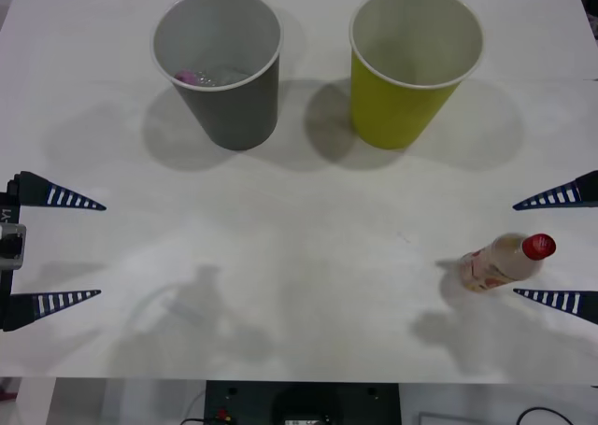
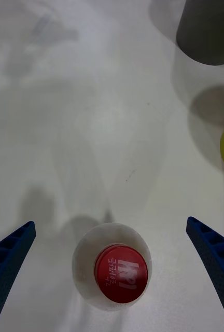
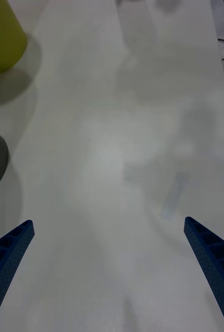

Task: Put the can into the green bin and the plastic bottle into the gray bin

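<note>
My right gripper (image 1: 558, 247) straddles the plastic bottle (image 1: 505, 260), fingers spread wide.

The bottle stands near the tabletop's right edge, between my fingers but untouched; it is small and clear, with a red screw cap (image 2: 121, 274) and a white printed label. If I close off-centre, one finger could tip it over (it looks light). My left gripper (image 1: 58, 249) waits wide open at the left edge. The gray bin (image 1: 221, 68) and the green bin (image 1: 412, 63) stand by the far edge.
</note>
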Controlling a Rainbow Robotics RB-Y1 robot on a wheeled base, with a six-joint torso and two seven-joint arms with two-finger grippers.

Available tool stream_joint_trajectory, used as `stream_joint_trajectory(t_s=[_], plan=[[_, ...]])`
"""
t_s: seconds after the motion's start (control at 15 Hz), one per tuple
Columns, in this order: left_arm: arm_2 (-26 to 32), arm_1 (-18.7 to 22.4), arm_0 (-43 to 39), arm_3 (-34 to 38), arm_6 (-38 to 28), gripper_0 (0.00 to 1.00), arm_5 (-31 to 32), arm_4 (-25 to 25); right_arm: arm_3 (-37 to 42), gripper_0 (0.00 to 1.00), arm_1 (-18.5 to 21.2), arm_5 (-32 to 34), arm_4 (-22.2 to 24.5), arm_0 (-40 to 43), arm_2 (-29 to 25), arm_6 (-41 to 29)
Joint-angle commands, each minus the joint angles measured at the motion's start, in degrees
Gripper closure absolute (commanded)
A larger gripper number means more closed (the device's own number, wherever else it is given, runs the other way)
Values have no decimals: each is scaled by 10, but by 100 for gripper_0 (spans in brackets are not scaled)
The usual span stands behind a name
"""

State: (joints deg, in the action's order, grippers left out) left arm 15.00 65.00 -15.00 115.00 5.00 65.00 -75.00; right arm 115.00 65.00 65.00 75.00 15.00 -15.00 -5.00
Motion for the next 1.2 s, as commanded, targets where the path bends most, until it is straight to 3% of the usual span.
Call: stream_joint_trajectory(t_s=[0.07, 0.67, 1.0, 1.2], plan=[[0, 0, 0, 0, 0, 0, 0, 0, 0, 0, 0, 0, 0, 0, 0, 0], [0, 0, 0, 0, 0, 0, 0, 0, 8, 0, 9, -10, -47, -5, 4, 3], [0, 0, 0, 0, 0, 0, 0, 0, -26, 0, 4, 38, -91, 28, -53, 27], [0, 0, 0, 0, 0, 0, 0, 0, -59, 0, -26, 64, -107, 42, -81, 90]])
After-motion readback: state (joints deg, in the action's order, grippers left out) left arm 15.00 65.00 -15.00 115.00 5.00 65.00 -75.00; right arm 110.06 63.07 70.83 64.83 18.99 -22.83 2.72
